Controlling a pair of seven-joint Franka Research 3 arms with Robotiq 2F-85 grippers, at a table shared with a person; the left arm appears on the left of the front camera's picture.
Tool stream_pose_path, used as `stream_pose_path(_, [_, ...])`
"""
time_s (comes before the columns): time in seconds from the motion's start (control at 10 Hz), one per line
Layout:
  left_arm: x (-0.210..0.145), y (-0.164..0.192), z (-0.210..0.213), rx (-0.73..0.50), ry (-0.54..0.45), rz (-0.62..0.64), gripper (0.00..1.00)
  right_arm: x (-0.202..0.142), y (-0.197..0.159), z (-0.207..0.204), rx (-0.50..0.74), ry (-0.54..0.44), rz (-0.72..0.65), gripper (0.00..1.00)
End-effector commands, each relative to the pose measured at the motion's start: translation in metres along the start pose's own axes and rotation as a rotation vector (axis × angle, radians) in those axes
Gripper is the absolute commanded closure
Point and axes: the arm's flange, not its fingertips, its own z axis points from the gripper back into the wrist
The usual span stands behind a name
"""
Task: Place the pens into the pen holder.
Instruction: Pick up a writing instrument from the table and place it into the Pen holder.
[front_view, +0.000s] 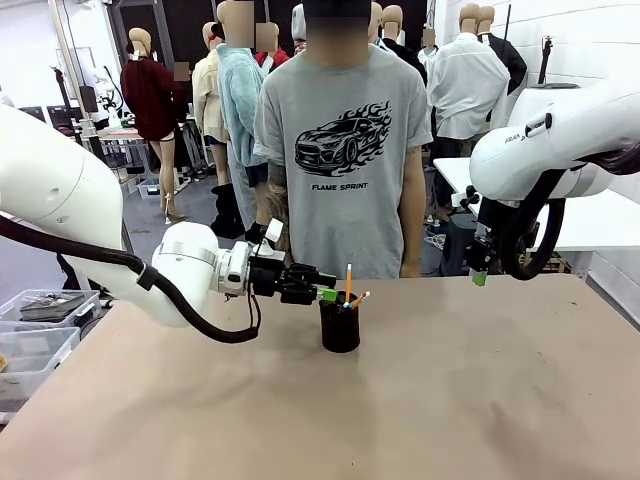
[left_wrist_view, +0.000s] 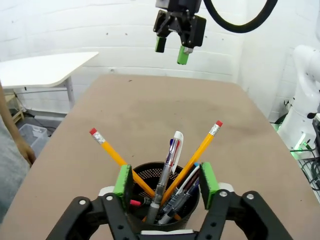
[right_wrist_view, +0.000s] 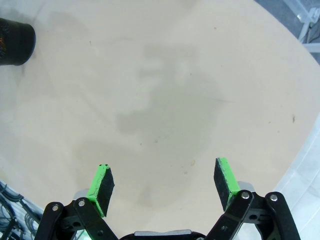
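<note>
Pens are all standing in the pen holder now, leaning out in a fan. Left gripper has its pads parted either side of the cup's rim, gripping nothing, so I'd guess the way out is straight back along its fingers. Right gripper hangs spread wide over bare table, well apart. Front view gives the cup mid-table; the left wrist view counts the pens.

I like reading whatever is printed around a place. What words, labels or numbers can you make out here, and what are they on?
"FLAME SPRINT": under the car drawing on the person's grey T-shirt.
Small dark lettering on the right arm's white casing: too small to read.
Any print on the pens in the pen holder: too small to read.
</note>
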Motion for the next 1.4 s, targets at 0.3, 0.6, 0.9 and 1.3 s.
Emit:
stream_pose_path(0.3, [0.072, -0.043, 0.075, 0.140, -0.032, -0.069, 0.26, 0.001, 0.000, -0.002, 0.005, -0.007, -0.006, 0.00])
stream_pose_path(0.6, [0.114, -0.059, 0.125, 0.327, 0.181, 0.061, 0.26, 0.001, 0.000, -0.002, 0.005, -0.007, -0.006, 0.00])
stream_pose_path(0.9, [0.139, -0.071, 0.165, 0.423, 0.413, 0.213, 0.26, 0.001, 0.000, -0.002, 0.005, -0.007, -0.006, 0.00])
stream_pose_path(1.3, [0.150, -0.083, 0.193, 0.504, 0.685, 0.442, 0.26, 0.001, 0.000, -0.002, 0.005, -0.007, -0.006, 0.00])
